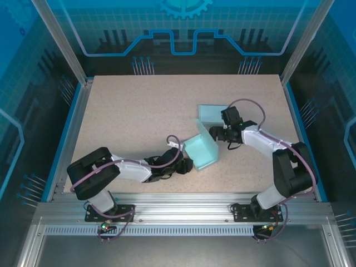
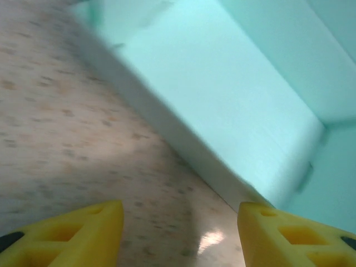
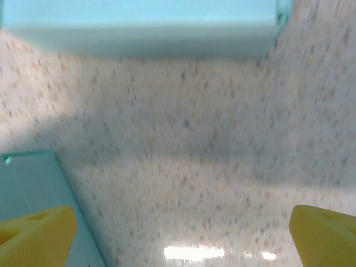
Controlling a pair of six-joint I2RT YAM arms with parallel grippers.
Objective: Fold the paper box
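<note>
The teal paper box (image 1: 201,151) stands partly folded in the middle of the table, and a second, closed box lies on the table behind it. My left gripper (image 1: 186,163) sits low at the box's near-left side. In the left wrist view its yellow fingers (image 2: 72,233) are apart with bare table between them, and the box's wall (image 2: 233,94) rises just past the right finger. My right gripper (image 1: 218,135) hovers at the box's far-right side, open. In the right wrist view the box (image 3: 139,22) is ahead and a teal flap (image 3: 33,189) lies by the left finger.
The speckled tabletop (image 1: 133,111) is framed by aluminium rails (image 1: 183,203) at the front and blue walls at the sides and back. Both arm bases are bolted at the near edge.
</note>
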